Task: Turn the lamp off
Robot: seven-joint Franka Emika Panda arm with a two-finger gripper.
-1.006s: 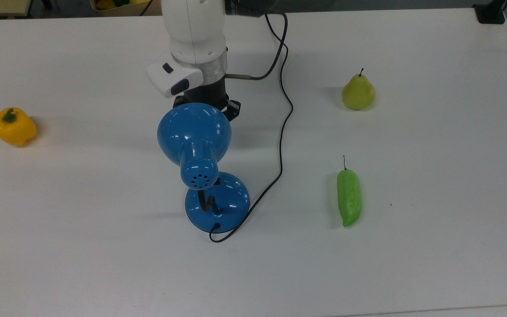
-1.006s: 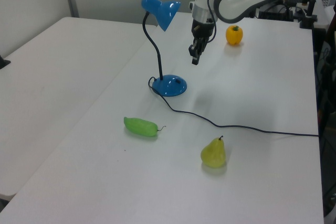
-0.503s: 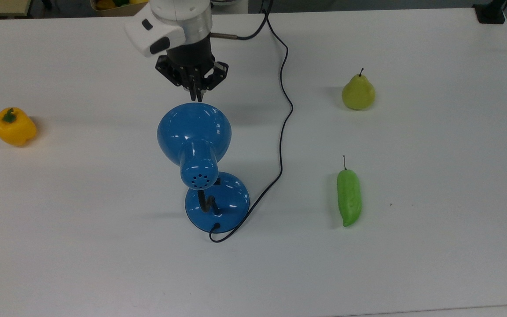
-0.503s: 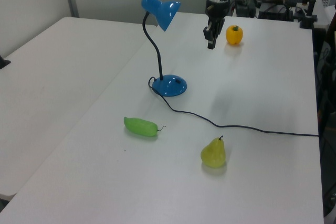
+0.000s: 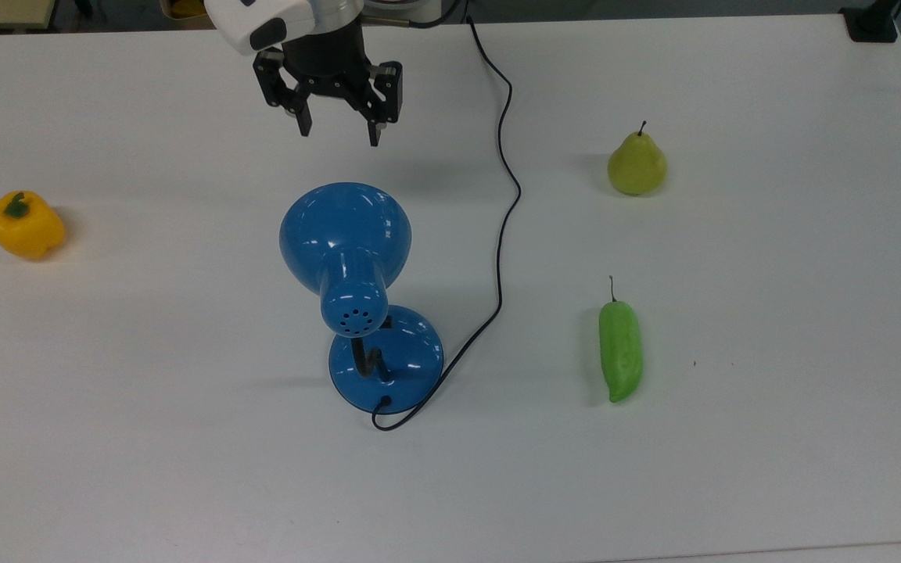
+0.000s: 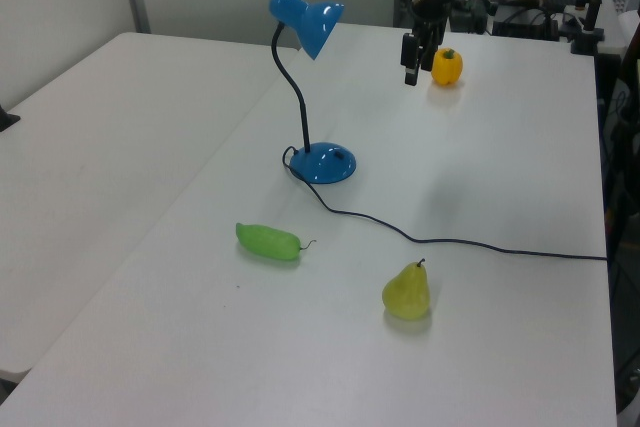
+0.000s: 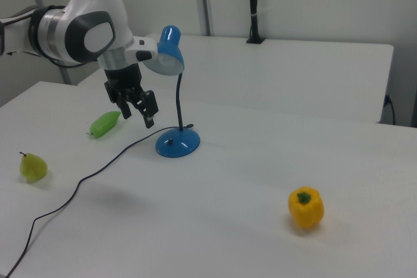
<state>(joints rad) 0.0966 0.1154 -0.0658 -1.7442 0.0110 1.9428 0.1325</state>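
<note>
Blue lamp [image 5: 357, 266] upright mid-table, gripper [image 5: 339, 129] released, hovering beyond its shade, pear [image 5: 637, 163] and green pepper [image 5: 620, 349] at the top view's right, yellow pepper [image 5: 25, 225] far left.

— Where do you have room?

— Your gripper [image 5: 339, 133], fingers spread, hangs above bare counter [image 5: 771, 453] beyond the lamp [image 5: 357, 289] shade, in the top view's upper middle. Counter lies bare on both sides of the lamp.

— What blocks you?

— The shade overhangs part of the base, and the black neck rises from it. The cord [image 5: 501, 234] leaves the base, loops round it, then runs up the top view's middle, right of the shade. Yellow pepper [image 5: 25, 226] sits far on the top view's left; pear [image 5: 637, 164] and green vegetable [image 5: 620, 350] stand well apart on the top view's right.
</note>
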